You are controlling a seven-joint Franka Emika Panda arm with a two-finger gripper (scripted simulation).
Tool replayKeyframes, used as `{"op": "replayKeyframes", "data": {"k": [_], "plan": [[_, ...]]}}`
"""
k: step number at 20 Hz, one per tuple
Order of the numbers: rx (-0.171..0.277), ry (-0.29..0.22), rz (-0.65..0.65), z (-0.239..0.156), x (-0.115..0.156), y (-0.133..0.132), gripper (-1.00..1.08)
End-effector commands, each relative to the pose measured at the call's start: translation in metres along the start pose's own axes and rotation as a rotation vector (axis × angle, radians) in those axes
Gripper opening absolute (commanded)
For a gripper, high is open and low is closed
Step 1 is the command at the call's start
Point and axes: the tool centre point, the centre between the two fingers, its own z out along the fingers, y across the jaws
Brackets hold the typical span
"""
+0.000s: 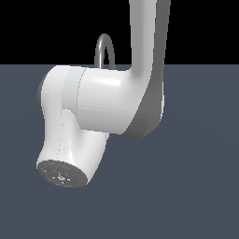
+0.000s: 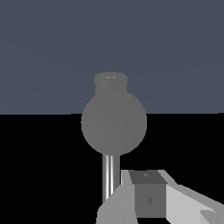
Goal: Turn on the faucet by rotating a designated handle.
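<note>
Faucet (image 2: 113,122) fills middle of wrist view, directly ahead of tool (image 2: 151,199): round grey bulb, short cylindrical cap beyond it, thin shiny rod on near side running toward tool. Whether rod is handle or spout: cannot tell. Exterior view: big white robot arm (image 1: 100,105) blocks nearly all of faucet; only arched spout loop (image 1: 104,50) shows above arm. Dark grey-blue floor (image 1: 196,186) under everything. Tool seen only as pale blocky finger parts at wrist frame edge, just beside rod; spread or pressed together: cannot tell.

Exterior behind arm (image 1: 107,102); wrist close on faucet (image 2: 113,118).
</note>
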Motion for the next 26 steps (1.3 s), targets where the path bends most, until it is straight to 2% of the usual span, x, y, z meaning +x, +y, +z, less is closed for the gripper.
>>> {"op": "replayKeyframes", "data": {"k": [1,2,13,14,15,26], "plan": [[0.037,-0.027,-0.001,0.004,-0.016,-0.023,-1.00],[-0.001,-0.002,0.001,-0.001,-0.002,-0.001,-1.00],[0.036,-0.028,-0.001,0.003,0.004,-0.063,-1.00],[0.036,-0.028,-0.001,0.003,0.004,-0.063,-1.00],[0.020,-0.035,0.031,0.000,-0.003,-0.022,-1.00],[0.031,-0.030,0.010,0.002,0.031,-0.059,-1.00]]}}
